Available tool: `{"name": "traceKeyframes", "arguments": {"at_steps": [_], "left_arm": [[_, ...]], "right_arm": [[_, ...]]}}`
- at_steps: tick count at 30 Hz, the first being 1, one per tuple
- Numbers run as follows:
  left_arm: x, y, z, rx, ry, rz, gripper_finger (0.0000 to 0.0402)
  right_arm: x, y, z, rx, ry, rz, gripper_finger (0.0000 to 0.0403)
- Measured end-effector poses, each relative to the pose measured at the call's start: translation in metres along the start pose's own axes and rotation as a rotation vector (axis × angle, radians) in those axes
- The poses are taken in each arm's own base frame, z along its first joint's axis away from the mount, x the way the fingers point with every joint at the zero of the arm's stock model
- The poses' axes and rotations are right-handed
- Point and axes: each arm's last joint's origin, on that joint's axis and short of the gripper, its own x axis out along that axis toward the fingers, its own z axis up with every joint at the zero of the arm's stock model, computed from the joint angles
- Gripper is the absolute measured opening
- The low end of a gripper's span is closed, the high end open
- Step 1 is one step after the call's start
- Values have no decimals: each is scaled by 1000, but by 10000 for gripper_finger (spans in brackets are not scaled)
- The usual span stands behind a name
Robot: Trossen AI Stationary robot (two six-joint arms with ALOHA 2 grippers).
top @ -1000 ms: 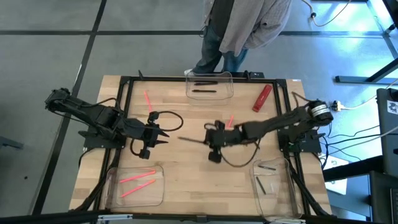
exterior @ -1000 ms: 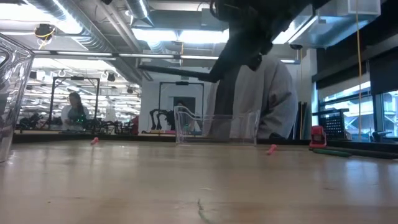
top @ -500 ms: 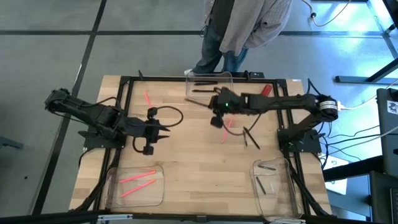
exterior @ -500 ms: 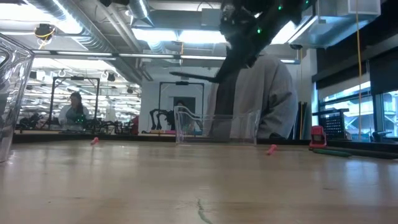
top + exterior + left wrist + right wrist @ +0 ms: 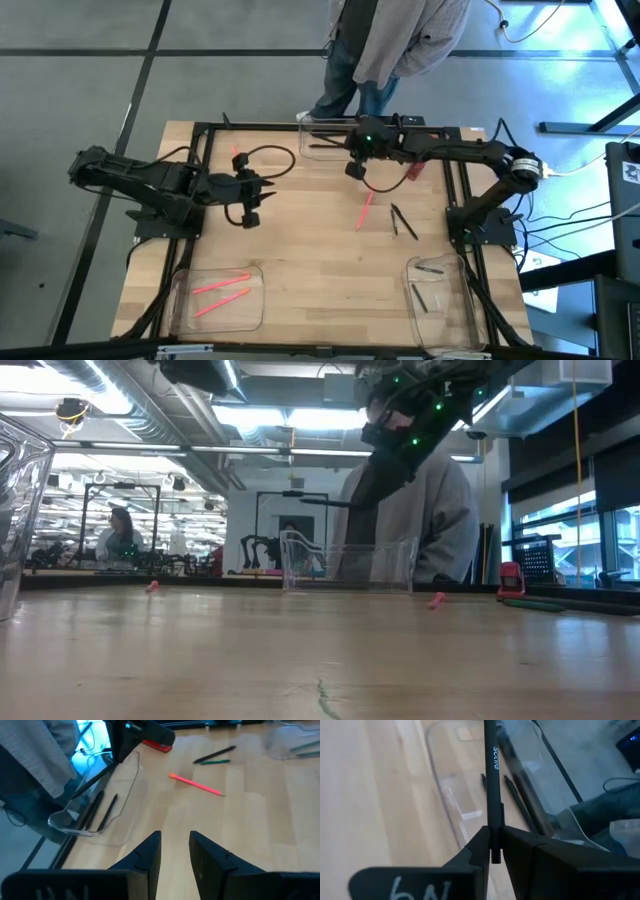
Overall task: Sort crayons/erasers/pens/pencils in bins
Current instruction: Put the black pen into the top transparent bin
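My right gripper point(image 5: 352, 163) is shut on a black pen point(image 5: 322, 502) and holds it above the clear far bin point(image 5: 336, 137), where two black pens point(image 5: 517, 800) lie. My left gripper point(image 5: 264, 190) is open and empty over the table's left middle; its fingers also show in the left wrist view point(image 5: 175, 855). A pink stick point(image 5: 363, 210) and two dark sticks point(image 5: 402, 222) lie flat on the table right of centre. Another pink stick point(image 5: 238, 160) lies at the far left. The near-left bin point(image 5: 218, 297) holds pink sticks; the near-right bin point(image 5: 438, 290) holds dark sticks. My right gripper pinches the black pen near one end point(image 5: 493, 831) between its two fingers. The pen runs on ahead of the fingertips, along the fingers, toward the table's left. It is lifted clear and lies about level above the far bin point(image 5: 345, 565).
A chunky red block point(image 5: 418, 166) lies at the far right, partly under my right arm. A person point(image 5: 390, 40) stands just beyond the table's far edge, behind the far bin. A black cable point(image 5: 270, 165) loops over the table near my left gripper.
My right gripper has carried the black pen from the table's middle toward the far edge, over the far bin, uncovering the dark sticks beneath the arm. My left gripper has moved a little toward the far edge.
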Motion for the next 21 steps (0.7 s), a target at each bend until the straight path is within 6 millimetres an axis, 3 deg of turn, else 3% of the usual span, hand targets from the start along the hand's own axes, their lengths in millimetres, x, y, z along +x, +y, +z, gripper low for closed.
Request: {"name": "traceKeyframes", "arguments": {"at_steps": [11,21], "left_arm": [[1,3,0,-9,3,13,94],[1,3,0,-8,4,11,94]], "right_arm": [[42,-10,-21,20,121,-16,48],[50,-14,-26,28,137,-25,48]]}}
